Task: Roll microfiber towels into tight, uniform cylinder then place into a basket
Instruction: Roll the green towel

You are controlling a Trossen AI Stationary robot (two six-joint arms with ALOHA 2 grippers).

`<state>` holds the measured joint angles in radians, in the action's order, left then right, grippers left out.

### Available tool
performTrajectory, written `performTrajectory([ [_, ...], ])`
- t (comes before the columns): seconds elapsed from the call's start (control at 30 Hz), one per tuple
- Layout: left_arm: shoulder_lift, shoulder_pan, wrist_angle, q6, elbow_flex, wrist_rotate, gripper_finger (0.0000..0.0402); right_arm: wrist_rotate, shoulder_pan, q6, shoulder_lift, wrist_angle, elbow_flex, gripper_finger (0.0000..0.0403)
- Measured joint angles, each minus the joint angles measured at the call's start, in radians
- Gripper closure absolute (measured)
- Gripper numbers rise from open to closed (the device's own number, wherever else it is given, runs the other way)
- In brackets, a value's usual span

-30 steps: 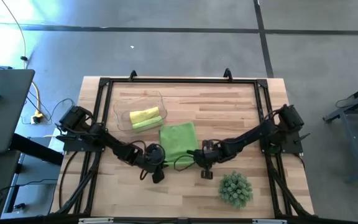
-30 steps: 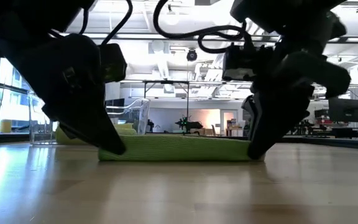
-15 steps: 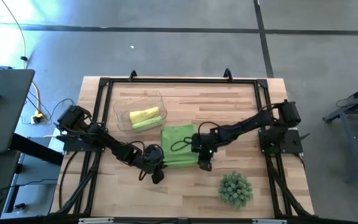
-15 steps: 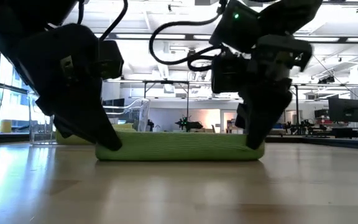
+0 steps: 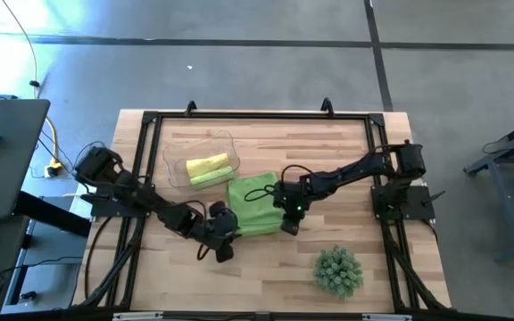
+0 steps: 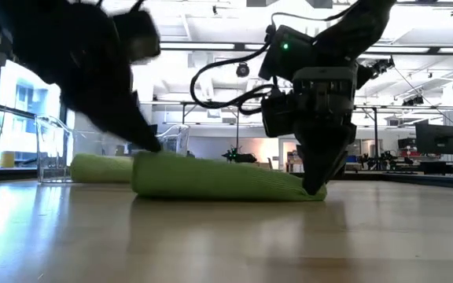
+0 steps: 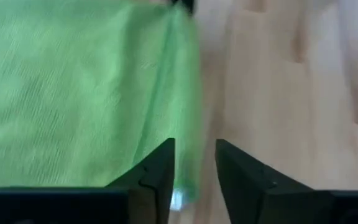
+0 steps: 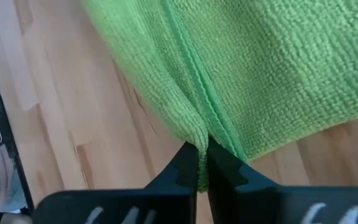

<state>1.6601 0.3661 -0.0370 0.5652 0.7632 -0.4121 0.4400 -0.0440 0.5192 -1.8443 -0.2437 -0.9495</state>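
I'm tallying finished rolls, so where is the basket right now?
In the high view the basket sits on the table's left rear part, just behind the green towel, with one yellow roll and one green roll inside.

A lime green, finely ribbed microfiber towel (image 5: 251,207) lies on the pale, striped butcher-block wooden table (image 5: 346,156). Just beside the towel, a clear plastic rectangular basket (image 5: 202,159) shows one yellow roll (image 5: 207,164) and one lime green roll (image 5: 211,177). Near the towel sits a spiky, dull green ball-shaped plant (image 5: 338,271) (greyer than the towel). The table's frame (image 5: 257,116) is black.
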Motion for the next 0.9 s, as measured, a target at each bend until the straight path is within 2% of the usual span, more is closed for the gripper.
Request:
performTrajectory([
  [0.2,-0.016,0.031,0.018,-0.188,0.048,0.005,0.0262,0.002,0.006,0.005,-0.005,0.015,0.0,0.04],
  [0.43,0.037,0.03,-0.057,-0.336,0.049,0.004,0.0261,-0.005,0.016,0.027,-0.009,0.059,0.001,0.04],
  [0.63,0.096,0.015,0.005,-0.289,0.048,-0.09,0.026,-0.012,0.018,0.034,-0.01,0.082,0.002,0.04],
  [0.8,0.147,0.007,0.031,-0.22,0.049,-0.069,0.026,-0.013,0.018,0.033,-0.01,0.095,0.002,0.0399],
  [0.9,0.161,0.006,0.033,-0.15,0.048,-0.079,0.0287,-0.018,0.018,-0.003,-0.011,0.1,0.002,0.0385],
])
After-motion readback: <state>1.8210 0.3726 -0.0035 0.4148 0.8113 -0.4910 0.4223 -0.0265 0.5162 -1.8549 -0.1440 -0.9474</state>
